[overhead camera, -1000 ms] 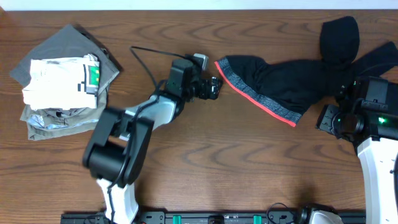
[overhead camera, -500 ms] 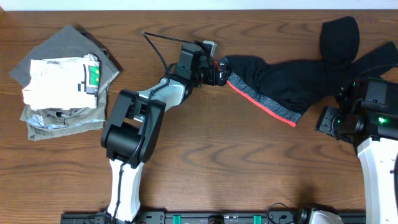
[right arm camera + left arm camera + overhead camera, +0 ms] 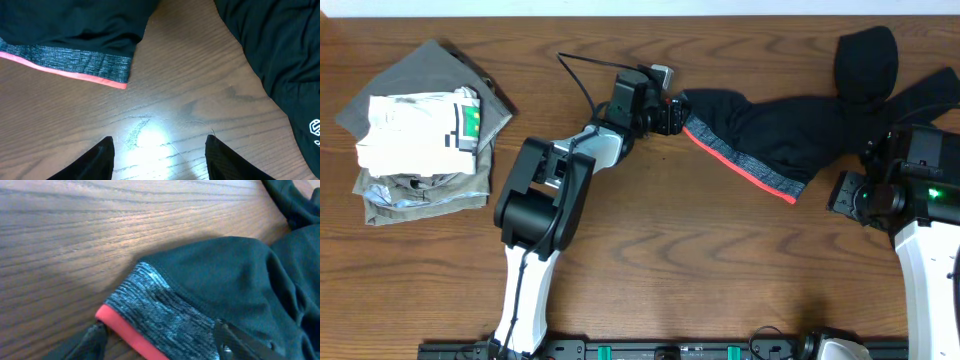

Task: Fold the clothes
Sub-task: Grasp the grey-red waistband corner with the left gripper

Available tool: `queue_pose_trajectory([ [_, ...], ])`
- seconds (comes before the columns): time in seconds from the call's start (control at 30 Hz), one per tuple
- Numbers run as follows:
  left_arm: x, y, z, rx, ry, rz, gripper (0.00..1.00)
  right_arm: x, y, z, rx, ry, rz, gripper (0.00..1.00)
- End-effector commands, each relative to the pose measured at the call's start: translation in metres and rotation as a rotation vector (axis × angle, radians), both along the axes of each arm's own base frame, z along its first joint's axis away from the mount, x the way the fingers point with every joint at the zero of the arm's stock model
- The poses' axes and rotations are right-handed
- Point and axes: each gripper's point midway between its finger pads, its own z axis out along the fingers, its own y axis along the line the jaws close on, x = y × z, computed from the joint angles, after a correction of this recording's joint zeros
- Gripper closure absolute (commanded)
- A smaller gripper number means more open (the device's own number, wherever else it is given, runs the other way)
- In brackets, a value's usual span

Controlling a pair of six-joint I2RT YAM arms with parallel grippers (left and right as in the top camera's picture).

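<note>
trousers [image 3: 770, 132], black, crumpled, grey coral-edged waistband [image 3: 160, 311]

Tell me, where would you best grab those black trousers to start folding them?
At the grey waistband, by its coral-edged corner, coming from the left over bare table. That corner lies flat and is probably the firmest edge of the trousers, and the left gripper has a finger on either side of it.

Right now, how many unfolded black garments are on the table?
2 visible: black trousers, waistband end at the left gripper; white-logo black garment beside the right gripper. They overlap, so more may hide.
</note>
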Motion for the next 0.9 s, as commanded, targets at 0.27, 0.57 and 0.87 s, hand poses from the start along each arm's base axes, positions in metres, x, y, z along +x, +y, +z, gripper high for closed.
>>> queue_pose_trajectory([
  [0.27, -0.007, -0.012, -0.011, -0.009, 0.007, -0.030, 0.28, -0.001, -0.004, 0.002, -0.010, -0.001, -0.014, 0.43],
  [0.57, 0.020, 0.007, -0.002, 0.032, -0.088, 0.094, 0.20, -0.001, -0.004, 0.002, -0.010, -0.001, -0.014, 0.43],
  [0.87, 0.018, 0.005, -0.005, 0.041, -0.087, 0.087, 0.19, -0.001, -0.004, 0.002, -0.009, -0.001, -0.014, 0.43],
])
